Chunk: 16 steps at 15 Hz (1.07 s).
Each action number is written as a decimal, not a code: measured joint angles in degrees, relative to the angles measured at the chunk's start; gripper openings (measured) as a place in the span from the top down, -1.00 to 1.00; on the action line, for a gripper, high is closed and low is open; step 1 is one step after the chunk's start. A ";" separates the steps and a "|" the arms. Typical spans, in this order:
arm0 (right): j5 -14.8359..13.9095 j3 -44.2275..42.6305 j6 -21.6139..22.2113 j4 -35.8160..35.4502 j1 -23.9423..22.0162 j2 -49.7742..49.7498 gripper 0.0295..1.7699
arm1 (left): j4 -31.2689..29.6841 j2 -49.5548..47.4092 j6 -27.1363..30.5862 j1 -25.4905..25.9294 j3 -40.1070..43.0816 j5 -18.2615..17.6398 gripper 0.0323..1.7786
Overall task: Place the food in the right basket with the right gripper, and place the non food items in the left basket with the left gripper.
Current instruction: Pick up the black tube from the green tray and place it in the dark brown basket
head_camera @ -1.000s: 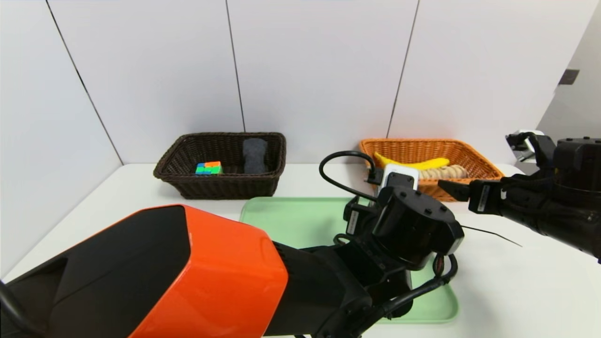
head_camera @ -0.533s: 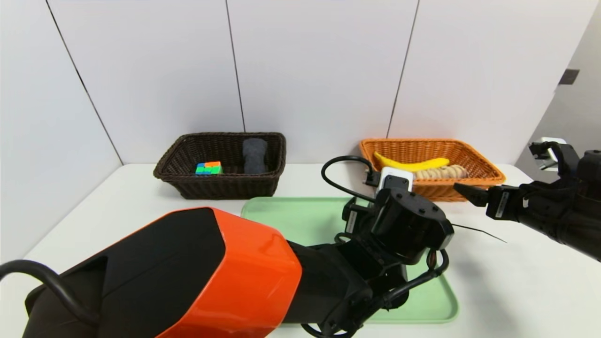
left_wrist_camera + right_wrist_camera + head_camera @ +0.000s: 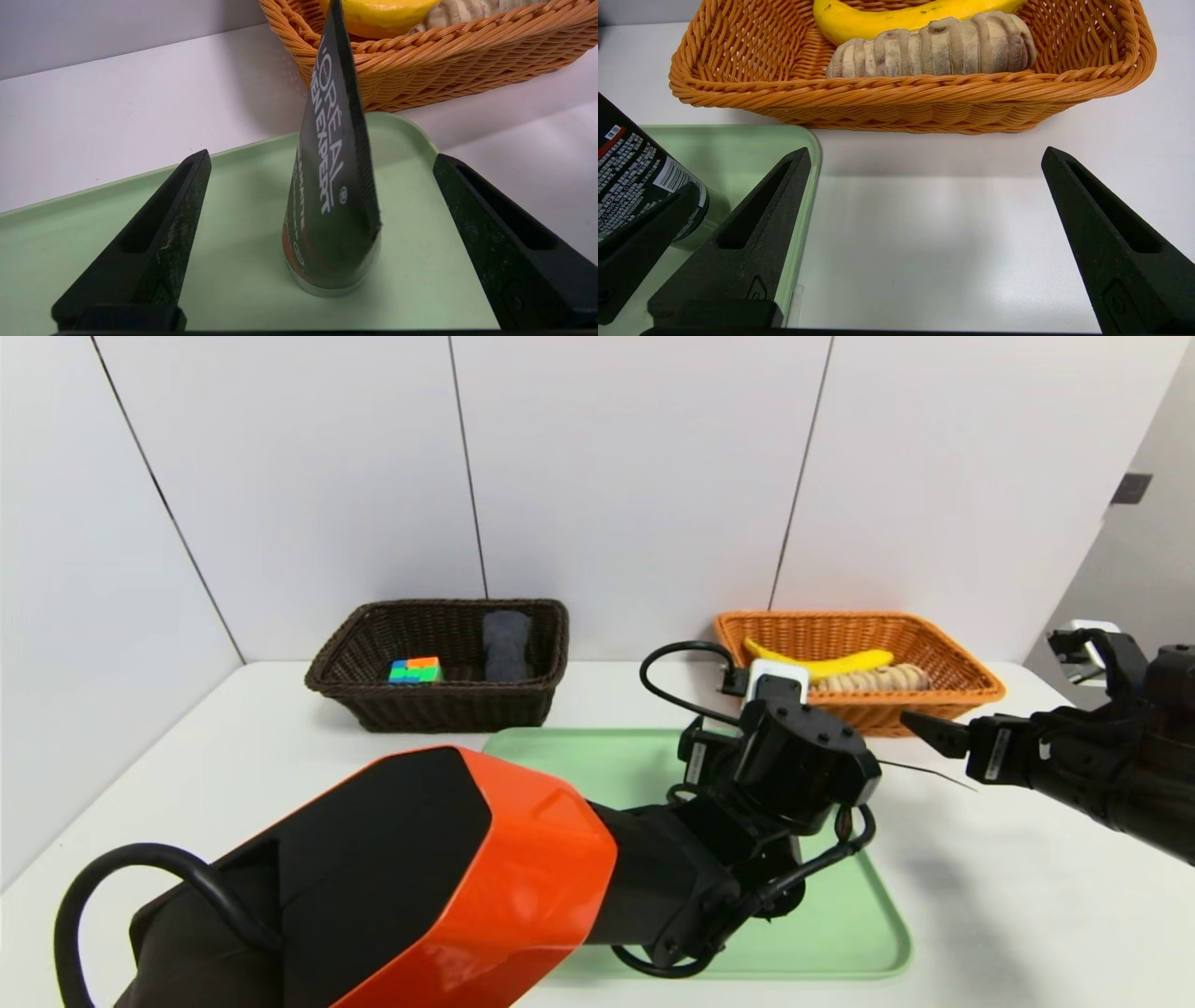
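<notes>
A dark tapering tube (image 3: 331, 196) stands on its cap on the green tray (image 3: 93, 224). My left gripper (image 3: 321, 157) is open, with one finger on each side of the tube and clear of it. In the head view the left wrist (image 3: 794, 765) hides the tube. My right gripper (image 3: 925, 151) is open and empty over bare table, just in front of the orange basket (image 3: 971, 689). That basket holds the banana (image 3: 822, 665) and the striped bread roll (image 3: 878, 679). The dark brown basket (image 3: 439, 705) holds the puzzle cube (image 3: 415, 670) and the grey cloth roll (image 3: 506, 644).
The tray's far right corner (image 3: 738, 144) lies close to the orange basket's front wall (image 3: 901, 112). White wall panels stand right behind both baskets. The left arm's orange shell (image 3: 448, 877) fills the near left of the head view. A thin black line (image 3: 924, 775) sticks out from the left gripper.
The left gripper has moved left and lower over the tray. The right gripper has shifted slightly to the right, still just in front of the orange basket. Both stay open.
</notes>
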 joint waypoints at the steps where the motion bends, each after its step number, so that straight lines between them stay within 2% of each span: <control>1: 0.02 -0.02 -0.01 0.00 0.00 0.04 -0.93 | 0.00 0.44 -0.02 0.15 -0.41 -0.02 -0.90; 5: 0.05 -0.05 -0.01 -0.02 -0.02 0.13 -0.93 | 0.00 1.99 0.79 0.50 -1.83 -0.05 -0.90; 9: 0.07 0.20 0.00 0.00 0.02 0.13 -0.93 | 0.02 2.57 1.02 0.98 -2.02 -0.09 -0.22; 12: 0.46 0.91 -0.09 0.00 0.06 0.00 -0.93 | 0.00 2.73 1.01 1.08 -2.07 -0.16 0.15; 13: 0.99 1.24 -0.33 0.00 0.09 -0.13 -0.93 | -0.07 2.73 0.99 1.11 -2.07 -0.13 0.44; 14: 1.16 1.52 -0.76 0.00 0.09 -0.22 -0.93 | -0.05 2.68 0.99 1.19 -2.10 -0.13 0.58; 16: 1.21 1.71 -0.85 0.02 0.09 -0.33 -0.93 | 0.09 2.24 0.90 1.19 -1.99 -0.30 0.58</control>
